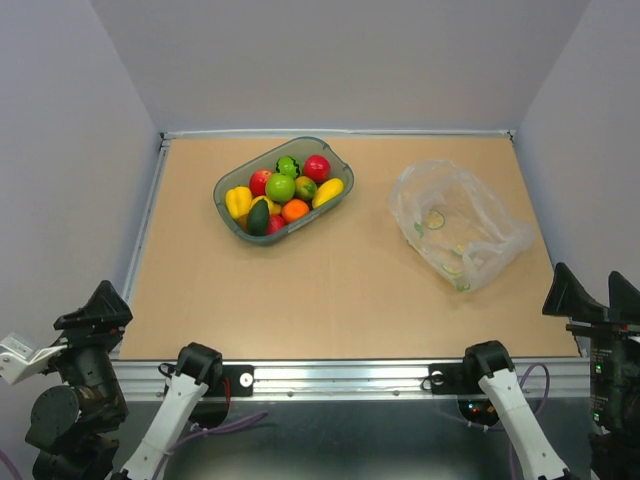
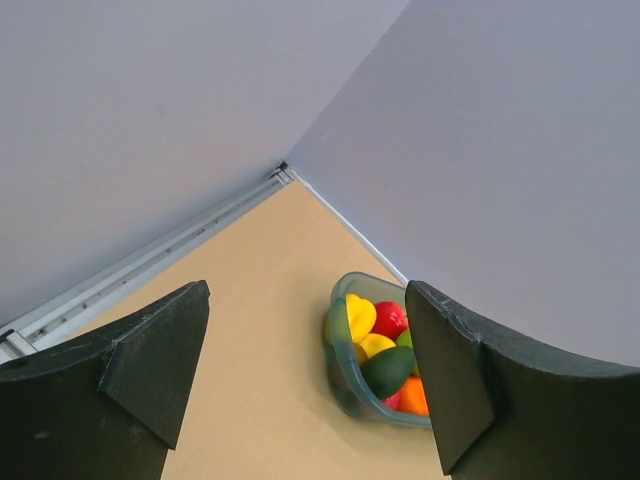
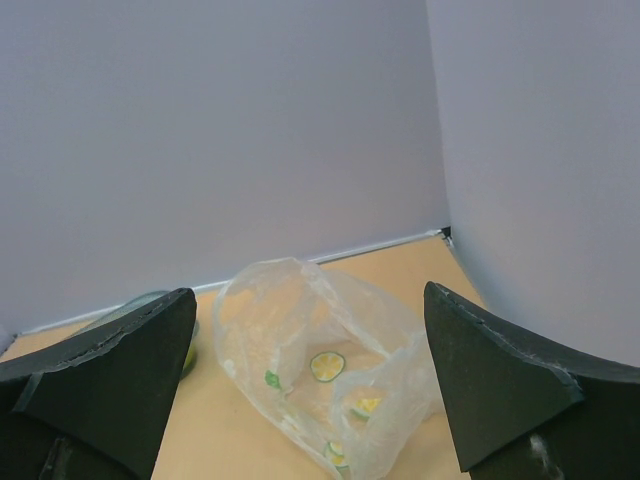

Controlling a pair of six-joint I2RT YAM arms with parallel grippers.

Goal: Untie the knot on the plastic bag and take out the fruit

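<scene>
Plastic bag (image 1: 455, 225), printed with green and yellow slices, lies on the table (image 1: 330, 290) at right, well ahead of right gripper (image 3: 307, 293). Fruit (image 1: 283, 190) fills tray (image 1: 218, 190). Left gripper (image 2: 307, 295) and right: jaws wide.

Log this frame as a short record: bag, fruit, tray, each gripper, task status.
bag: plastic bag lies on the right of the table, mouth open, no fruit seen inside
fruit: fruit piled in the tray
tray: tray at far left-centre, apart from the bag
left gripper: left gripper open, holding nothing, near-left corner
right gripper: right gripper open, holding nothing, near-right corner
status: looks complete
</scene>
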